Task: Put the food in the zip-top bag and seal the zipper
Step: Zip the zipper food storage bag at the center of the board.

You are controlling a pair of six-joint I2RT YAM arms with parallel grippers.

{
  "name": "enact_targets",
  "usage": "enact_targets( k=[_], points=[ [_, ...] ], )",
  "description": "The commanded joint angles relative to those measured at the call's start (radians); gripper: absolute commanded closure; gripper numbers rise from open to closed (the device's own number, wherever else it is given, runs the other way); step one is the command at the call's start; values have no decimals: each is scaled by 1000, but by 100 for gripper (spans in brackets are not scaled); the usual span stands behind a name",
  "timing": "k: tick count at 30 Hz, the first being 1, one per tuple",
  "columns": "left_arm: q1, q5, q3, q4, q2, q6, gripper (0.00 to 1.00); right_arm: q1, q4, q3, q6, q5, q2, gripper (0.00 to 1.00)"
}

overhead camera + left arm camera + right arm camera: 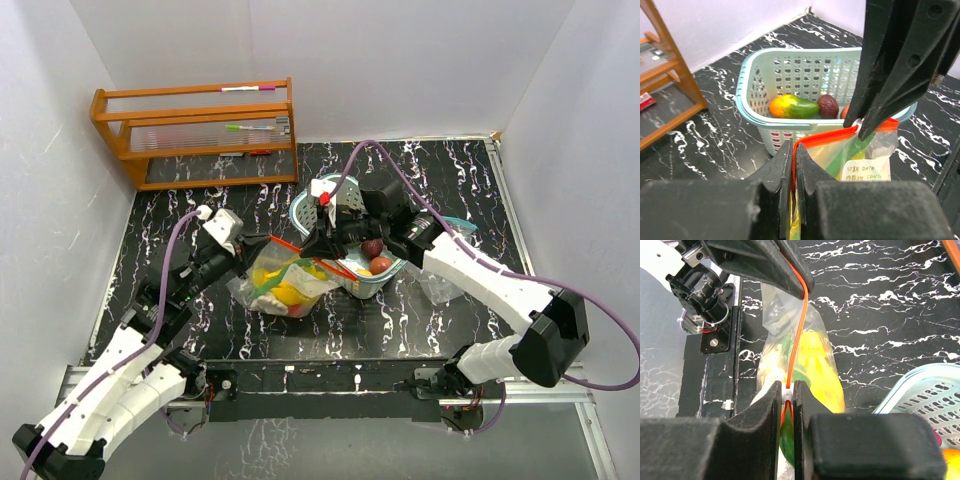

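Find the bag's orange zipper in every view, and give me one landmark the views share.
Top external: the zipper is near the centre, a slanted orange line just left of the teal basket.
Left wrist: lower centre, arching rightward in front of the basket.
Right wrist: centre, a thin line that runs almost straight up and down.
Shared landmark: the teal basket, upper centre in the left wrist view, lower right in the right wrist view.

A clear bag [280, 288] with an orange-red zipper [799, 330], yellow bananas [822, 365], a green-orange mango [795, 106], a teal basket [805, 70], a white-veined black table [450, 180].
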Motion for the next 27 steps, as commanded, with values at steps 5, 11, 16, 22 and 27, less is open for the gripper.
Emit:
enact_targets(
  k=[5, 11, 16, 22, 27],
  points=[
    [13, -205, 49, -29, -52, 40, 100, -18, -7, 31, -1, 12, -55, 92],
    [13, -182, -14, 7, -60, -8, 100, -17, -14, 23, 11, 8, -39, 90],
    [12, -285, -43, -2, -85, -22, 100, -18, -58, 12, 8, 39, -31, 91],
    [12, -439, -47, -8, -118, -20, 100, -18, -63, -26, 9, 68, -71, 91],
    [12, -417, -79, 11, -109, -76, 100, -19, -83, -31, 10, 75, -70, 89]
  ],
)
